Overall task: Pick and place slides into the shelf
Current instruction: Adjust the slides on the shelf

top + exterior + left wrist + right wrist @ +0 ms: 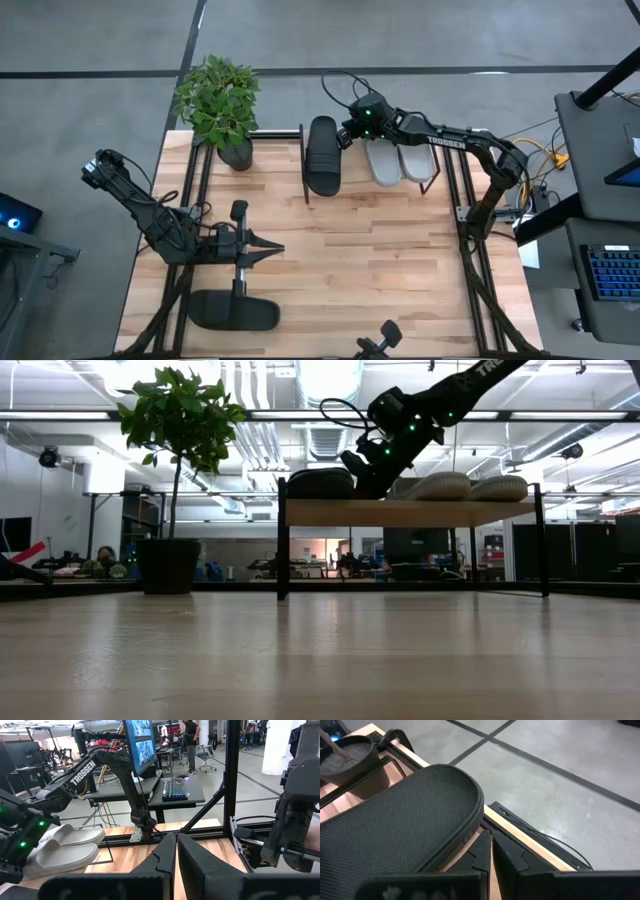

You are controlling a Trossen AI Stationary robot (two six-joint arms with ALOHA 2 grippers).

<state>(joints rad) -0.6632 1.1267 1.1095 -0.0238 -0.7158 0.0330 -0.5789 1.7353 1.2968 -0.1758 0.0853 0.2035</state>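
My right gripper (352,130) pinched shut, empty, over shelf (440,180) beside shelved black slide (322,155). Remaining black slide (233,311) lies crosswise just in front of my closed left gripper (278,248), nearer arm.

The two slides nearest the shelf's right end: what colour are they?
Light grey-white slides, best seen in the high view.

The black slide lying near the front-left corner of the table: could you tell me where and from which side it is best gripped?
Probably its wide strap, from straight above. The black slide lies flat and alone on the table, lengthwise across it, just in front of the shut left gripper. The raised strap looks the easiest part for the fingers to close on.
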